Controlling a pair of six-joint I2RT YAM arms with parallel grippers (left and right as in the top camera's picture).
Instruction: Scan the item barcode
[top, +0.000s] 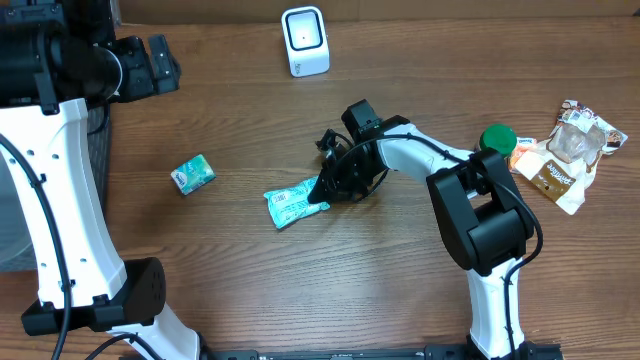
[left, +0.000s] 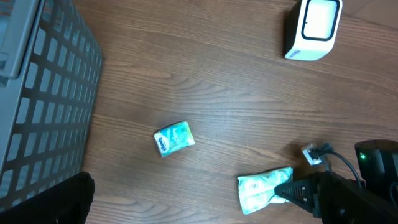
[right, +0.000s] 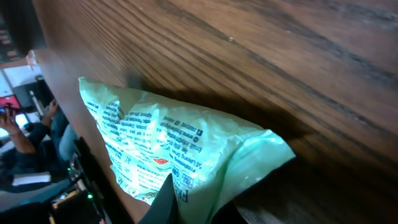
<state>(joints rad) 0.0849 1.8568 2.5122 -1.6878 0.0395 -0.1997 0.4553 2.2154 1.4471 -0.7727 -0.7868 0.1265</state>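
On the table (top: 250, 290), one end of the green packet (top: 288, 206) pinched between the closed right jaws

Nothing fully legible anywhere. On the pale green packet (right: 186, 146): several rows of small dark-blue print running slantwise across the wrapper, too blurred to read; a small red mark among them; larger dark letters at the lower edge, partly covered and not decipherable. On the small green pack (top: 192, 174): a dark oval logo, unreadable. On the brown pouch (top: 553, 176): pale script lettering, too small to make out.
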